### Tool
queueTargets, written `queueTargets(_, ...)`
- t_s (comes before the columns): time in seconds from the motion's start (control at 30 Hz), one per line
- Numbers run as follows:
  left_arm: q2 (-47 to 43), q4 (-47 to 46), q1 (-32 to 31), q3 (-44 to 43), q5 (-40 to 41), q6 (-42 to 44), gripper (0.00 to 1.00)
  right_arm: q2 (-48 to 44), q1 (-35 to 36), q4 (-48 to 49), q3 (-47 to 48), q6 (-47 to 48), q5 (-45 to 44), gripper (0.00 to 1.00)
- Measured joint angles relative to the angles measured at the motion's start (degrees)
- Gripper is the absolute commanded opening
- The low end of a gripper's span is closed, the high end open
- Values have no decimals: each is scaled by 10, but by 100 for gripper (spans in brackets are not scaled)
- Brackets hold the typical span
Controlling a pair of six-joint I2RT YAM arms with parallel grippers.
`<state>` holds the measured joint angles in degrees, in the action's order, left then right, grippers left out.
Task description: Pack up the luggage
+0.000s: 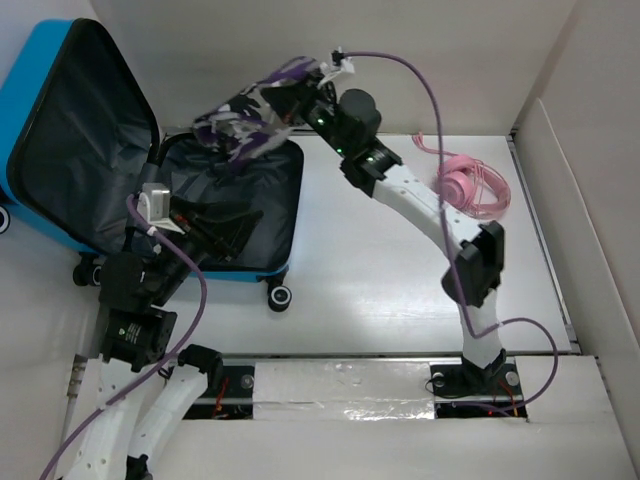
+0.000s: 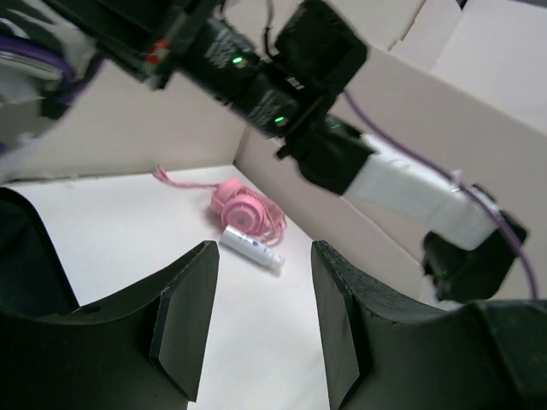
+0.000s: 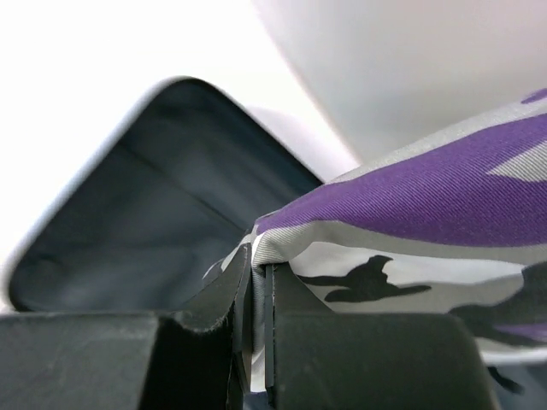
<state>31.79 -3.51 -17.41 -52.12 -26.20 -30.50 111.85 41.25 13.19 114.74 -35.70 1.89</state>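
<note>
Right gripper pinches the cloth above the open suitcase, apparently to drop it in; left gripper is spread.

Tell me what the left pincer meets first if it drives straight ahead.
Likely the right arm, which crosses in front of the open left pincer; depth is unclear, so it may be the wall beyond instead.

Luggage sat open at the far left of the bench: a small bright-blue hard shell with dark grey lining in both halves. Lid stood raised, tilted back toward the far left, its lining creased. Lower half lay flat on the bench, open side up. Black-and-white caster wheels showed along its near edge.
</note>
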Motion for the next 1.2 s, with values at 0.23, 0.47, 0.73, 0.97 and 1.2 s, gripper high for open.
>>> queueTargets(0.23,-32,28,-1,-16,46,14,45,117,54,97,44,-45,40,0)
queueTargets(0.47,-44,56,-3,0,61,22,45,163,70,202,-232,-113,135,17)
queueTargets(0.73,-29,64,-3,30,52,22,45,40,44,164,-411,-104,150,94)
queueTargets(0.97,-8,69,-3,35,50,29,45,-98,36,73,-412,-43,83,100)
queueTargets(1.2,-5,95,-3,35,95,48,44,-111,33,-9,-325,3,15,86)
